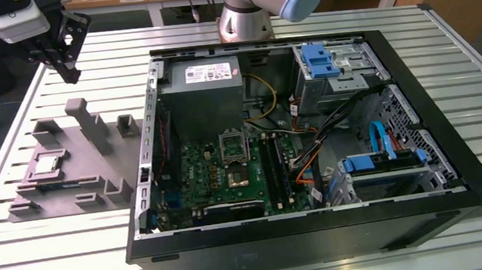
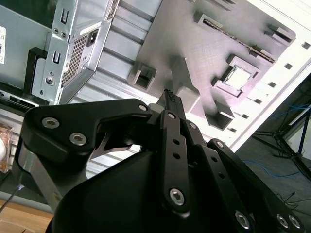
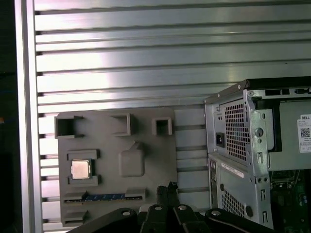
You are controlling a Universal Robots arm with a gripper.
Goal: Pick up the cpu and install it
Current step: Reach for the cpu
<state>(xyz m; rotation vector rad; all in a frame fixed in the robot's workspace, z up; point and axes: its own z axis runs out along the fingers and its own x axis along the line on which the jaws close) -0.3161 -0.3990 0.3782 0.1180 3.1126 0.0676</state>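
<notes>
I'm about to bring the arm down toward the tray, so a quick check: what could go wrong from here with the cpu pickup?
1. The gripper hangs high by the grey tray with its fingers together; lowered like that, it may press on the cpu rather than grip it.
2. The cpu lies recessed between raised blocks; the fingers might catch those or the tall post nearby.

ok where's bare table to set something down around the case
Free: the table below the grey tray and case in the exterior view, and the strip on the exterior view's right of the case. Crowded: the tray around the cpu, inside the case.
</notes>
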